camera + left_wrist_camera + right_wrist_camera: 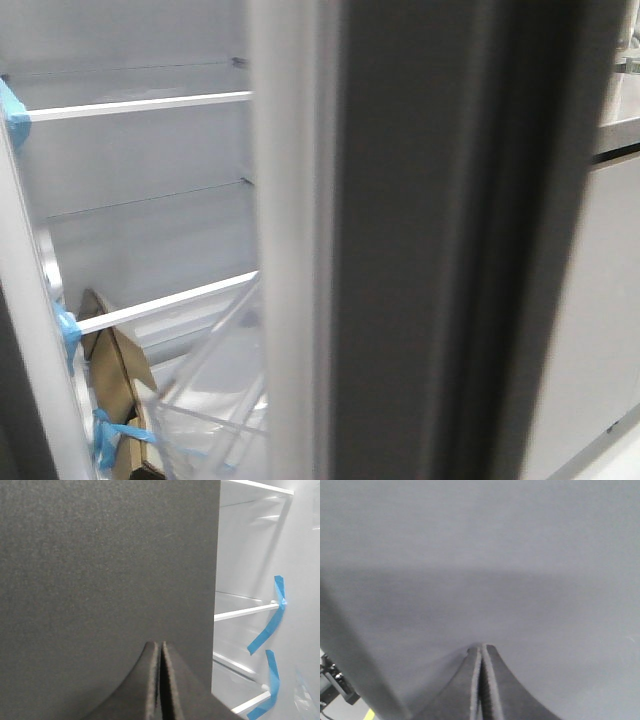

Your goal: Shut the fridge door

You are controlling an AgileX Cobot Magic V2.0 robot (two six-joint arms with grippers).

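Front view: fridge door [420, 240] ajar, edge-on to cam, filling centre-right of frame.

White edge strip [285, 250] on door's left side; beyond it fridge interior w/ white shelves [140, 105], blue tape [110, 435] and cardboard [115, 360] low left. Left end effector [160, 680] fingers pressed together, holding nothing, tips at dark door panel [100, 570]. Right end effector [481, 685] likewise closed, empty, tips against a plain grey surface [495, 555].

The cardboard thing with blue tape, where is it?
In the front view the cardboard piece sits low on the left inside the open fridge, under the lower white shelf, left of the dark fridge door.
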